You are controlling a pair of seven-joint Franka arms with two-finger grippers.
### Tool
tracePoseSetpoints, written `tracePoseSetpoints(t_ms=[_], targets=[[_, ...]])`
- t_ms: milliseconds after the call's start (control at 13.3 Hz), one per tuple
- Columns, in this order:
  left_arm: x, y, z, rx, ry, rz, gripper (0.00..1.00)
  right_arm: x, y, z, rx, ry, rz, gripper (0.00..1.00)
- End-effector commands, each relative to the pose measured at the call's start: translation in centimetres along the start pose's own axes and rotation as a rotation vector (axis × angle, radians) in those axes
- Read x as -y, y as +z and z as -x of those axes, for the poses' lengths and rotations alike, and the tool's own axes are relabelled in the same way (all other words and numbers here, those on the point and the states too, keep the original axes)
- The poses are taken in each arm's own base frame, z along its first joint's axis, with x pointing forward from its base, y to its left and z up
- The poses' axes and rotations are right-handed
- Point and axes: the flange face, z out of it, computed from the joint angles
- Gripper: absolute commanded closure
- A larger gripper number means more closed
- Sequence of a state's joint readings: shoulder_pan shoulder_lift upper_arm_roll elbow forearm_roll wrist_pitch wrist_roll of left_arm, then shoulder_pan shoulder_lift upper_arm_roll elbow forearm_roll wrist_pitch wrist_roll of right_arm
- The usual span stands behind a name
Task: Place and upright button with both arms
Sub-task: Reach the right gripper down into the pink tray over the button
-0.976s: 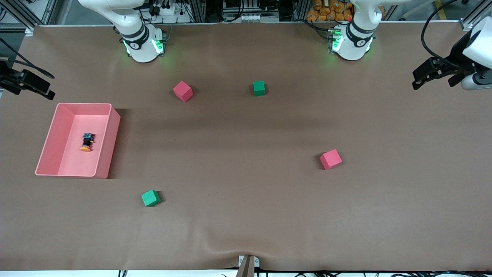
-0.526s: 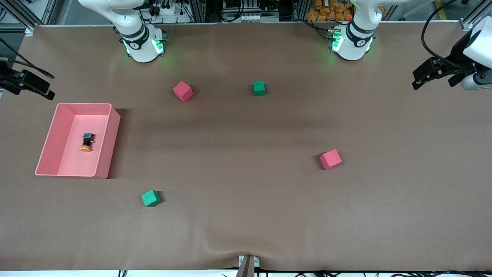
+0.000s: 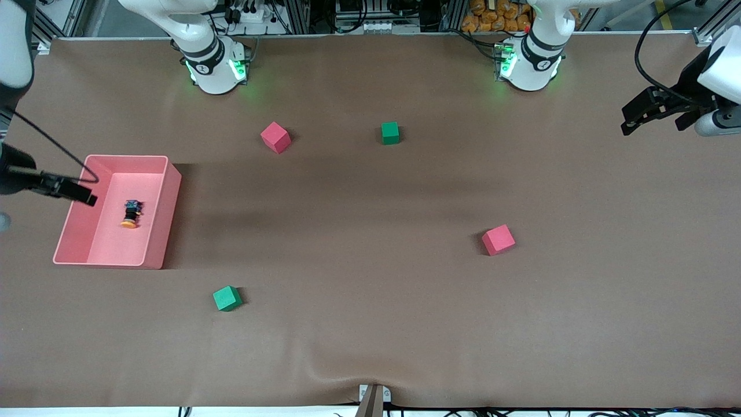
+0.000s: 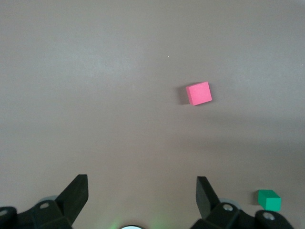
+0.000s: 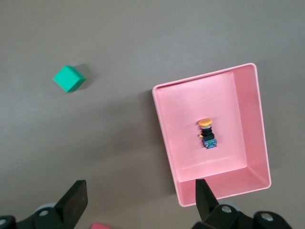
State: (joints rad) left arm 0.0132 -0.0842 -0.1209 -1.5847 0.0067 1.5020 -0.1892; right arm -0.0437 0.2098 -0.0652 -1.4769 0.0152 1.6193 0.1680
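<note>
Pink tray (image 3: 168, 214) w/ the button (image 3: 131, 214) inside, lying on its side, orange cap toward the front cam; tray sits at my right arm's end of the bench (image 3: 370, 324). Change in the last sec: my right pincer (image 3: 87, 198) has swung in from the bench edge & now hangs over the tray's outer wall, jaws wide, nothing held. So the reach for the pick has begun, I reckon. My left pincer (image 3: 628, 121) waits, also wide & empty, over the bench's other end. Cubes untouched. Next: centre over button, drop in.
</note>
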Motion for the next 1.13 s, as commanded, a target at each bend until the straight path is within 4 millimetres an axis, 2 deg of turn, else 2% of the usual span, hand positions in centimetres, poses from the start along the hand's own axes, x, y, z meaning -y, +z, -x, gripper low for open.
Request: tracePoseSetpoints(t_ms=[0, 225, 300, 375, 451, 676, 826, 1051], targets=[[0.0, 0.4, -0.6, 0.016, 0.002, 0.003, 0.00, -2.9, 0.7, -0.7, 0.020, 0.047, 0.011, 0.00], [0.0, 1.1, -1.2, 0.024, 0.001, 0.004, 0.00, -7.0, 5.4, -2.3, 0.111, 0.097, 0.032, 0.00], [-0.1, 1.2, -1.4, 0.016, 0.001, 0.005, 0.00, -9.1, 8.2, -2.8, 0.159, 0.096, 0.051, 0.00], [-0.1, 1.6, -1.7, 0.015, 0.001, 0.007, 0.00, -10.9, 10.8, -2.3, 0.209, 0.050, 0.062, 0.00], [-0.2, 1.7, -2.0, 0.011, -0.001, 0.008, 0.00, -11.7, 12.8, -1.8, 0.240, -0.009, 0.056, 0.00], [-0.1, 2.4, -2.0, 0.026, -0.002, 0.006, 0.00, -12.8, 19.5, -0.3, 0.261, -0.101, 0.039, 0.00], [-0.2, 2.8, -2.3, 0.033, -0.006, 0.005, 0.00, -12.8, 22.9, 0.2, 0.223, -0.147, 0.035, 0.00], [-0.5, 3.6, -2.7, 0.046, -0.006, 0.005, 0.00, -11.5, 28.0, 1.1, 0.153, -0.188, 0.039, 0.00]])
